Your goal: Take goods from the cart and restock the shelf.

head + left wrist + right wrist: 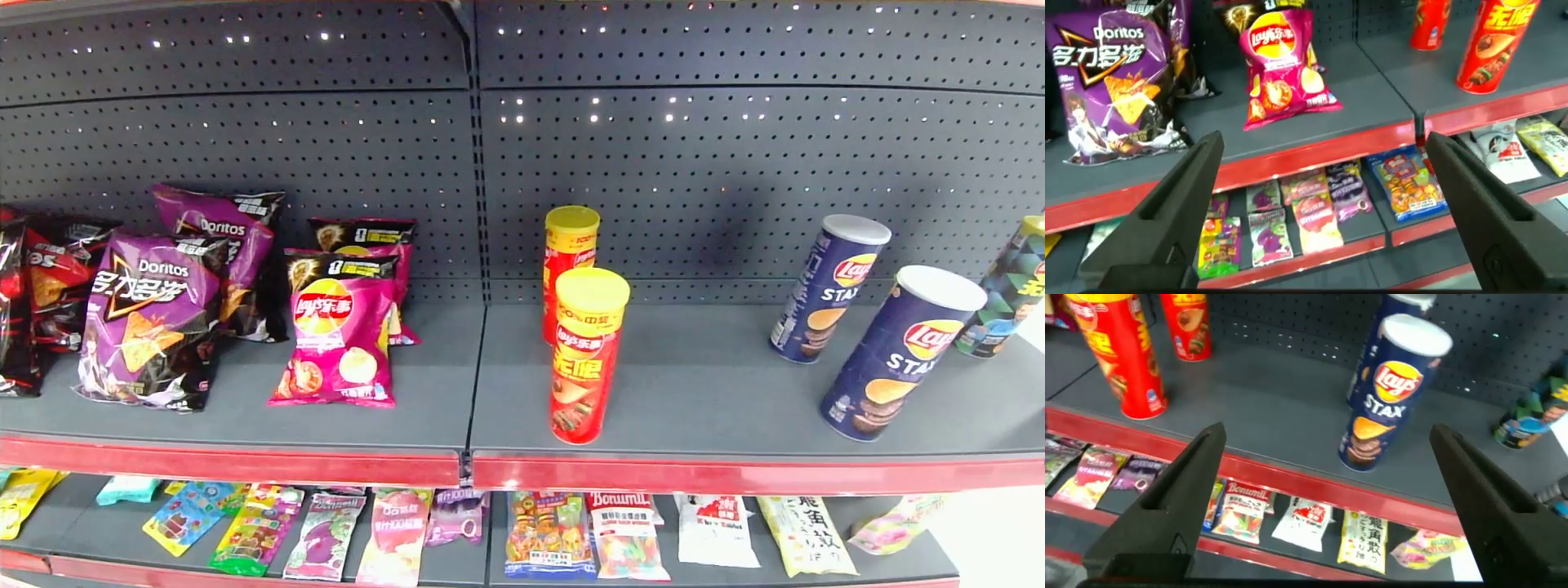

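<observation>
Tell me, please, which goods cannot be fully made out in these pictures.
Patterned can: head view, cut by the right edge.
Red-black bags: head view, cut by the left edge.
Rear pink bag: head view, behind front pink bag.
Rear blue can: right wrist view, behind front blue can.

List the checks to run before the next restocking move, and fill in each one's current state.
1. Left gripper open and empty: ok.
2. Right gripper open and empty: ok.
3. Goods in hand for the shelf: not ok, neither gripper holds anything.
4. Free space on the dark grey metal shelf between the red cylindrical chip cans with yellow lids and the dark blue chip cans with white lids: ok.
5. Red cans standing upright: ok.
</observation>
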Controlling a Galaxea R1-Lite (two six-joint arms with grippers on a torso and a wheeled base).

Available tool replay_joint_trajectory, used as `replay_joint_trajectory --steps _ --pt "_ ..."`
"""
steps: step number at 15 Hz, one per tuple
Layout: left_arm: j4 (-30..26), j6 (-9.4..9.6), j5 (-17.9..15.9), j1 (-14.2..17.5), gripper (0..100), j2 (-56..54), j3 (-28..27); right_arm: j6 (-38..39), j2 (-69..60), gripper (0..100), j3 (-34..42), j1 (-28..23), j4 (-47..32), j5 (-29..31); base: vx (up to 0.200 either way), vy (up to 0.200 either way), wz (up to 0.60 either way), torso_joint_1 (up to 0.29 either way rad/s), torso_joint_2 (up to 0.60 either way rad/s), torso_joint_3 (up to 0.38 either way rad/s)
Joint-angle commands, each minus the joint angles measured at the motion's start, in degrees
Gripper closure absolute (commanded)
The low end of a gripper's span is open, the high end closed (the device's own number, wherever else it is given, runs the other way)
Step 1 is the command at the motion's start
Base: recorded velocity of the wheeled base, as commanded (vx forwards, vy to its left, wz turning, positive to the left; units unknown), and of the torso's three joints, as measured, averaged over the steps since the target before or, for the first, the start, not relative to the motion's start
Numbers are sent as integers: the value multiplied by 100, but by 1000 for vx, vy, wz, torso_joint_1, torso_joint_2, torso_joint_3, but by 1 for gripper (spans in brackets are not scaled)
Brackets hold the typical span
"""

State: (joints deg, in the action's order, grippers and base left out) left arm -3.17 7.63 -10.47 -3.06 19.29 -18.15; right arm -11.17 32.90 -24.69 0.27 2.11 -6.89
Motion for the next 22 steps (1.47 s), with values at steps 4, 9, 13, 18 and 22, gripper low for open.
replay_joint_trajectory --steps 4,9,13,18,22 --pt "1 221 72 -2 0 -478 497 -184 1465 0 -590 553 220 -260 0 0 0 0 0 0" --pt "-8 169 1 280 0 -1841 1499 36 2809 0 -441 1423 1529 -260 0 0 0 0 0 0" --pt "-8 -631 379 288 0 -1920 1516 36 3187 0 -449 1907 1591 -260 0 0 0 0 0 0" --pt "44 -412 230 288 0 -1920 1578 36 3583 0 -432 1924 1969 -243 0 0 0 0 0 0" --pt "159 -438 186 332 0 -1867 1622 36 3600 0 -432 1924 2004 -234 0 0 0 0 0 0"
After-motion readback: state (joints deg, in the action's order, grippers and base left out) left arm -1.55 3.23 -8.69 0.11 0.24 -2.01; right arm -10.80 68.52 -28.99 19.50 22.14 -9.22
